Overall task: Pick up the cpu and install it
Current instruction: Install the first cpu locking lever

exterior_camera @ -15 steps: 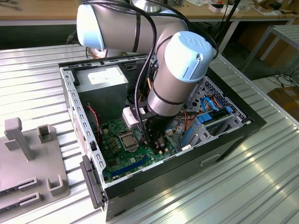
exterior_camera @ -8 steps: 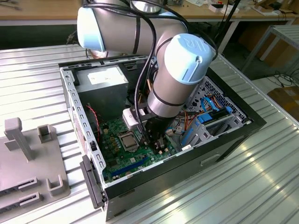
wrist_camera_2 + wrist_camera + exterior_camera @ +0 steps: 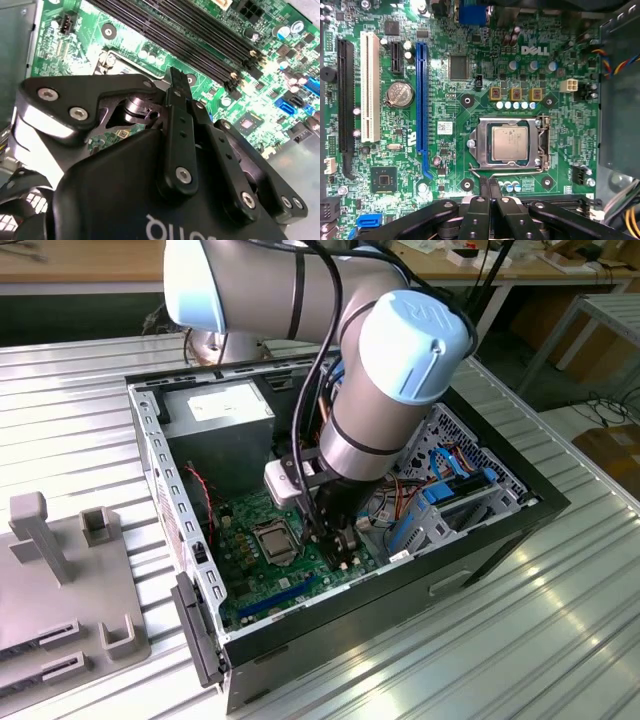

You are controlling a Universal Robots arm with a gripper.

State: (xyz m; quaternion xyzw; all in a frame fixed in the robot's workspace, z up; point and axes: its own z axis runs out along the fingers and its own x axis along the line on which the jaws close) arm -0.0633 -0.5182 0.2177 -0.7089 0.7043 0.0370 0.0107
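The cpu (image 3: 510, 142), a pale silvery square, lies flat in the black socket with its metal frame (image 3: 545, 146) on the green board (image 3: 470, 75). In the exterior view the cpu (image 3: 275, 539) sits just toward that view's left of my gripper (image 3: 336, 546), which reaches down into the computer case. In the first wrist view my gripper (image 3: 489, 186) is shut, its two black fingertips pressed together beside the socket's wire lever (image 3: 506, 171), with nothing seen between them. The second wrist view has the shut gripper (image 3: 173, 79) over the board near the socket.
The open case has metal walls (image 3: 150, 440) all around, a power supply (image 3: 220, 410) at the back and a drive cage with blue cables (image 3: 440, 500) on the exterior view's right. Long memory slots (image 3: 190, 40) run close past the gripper. A grey fixture (image 3: 60, 570) stands outside on the table.
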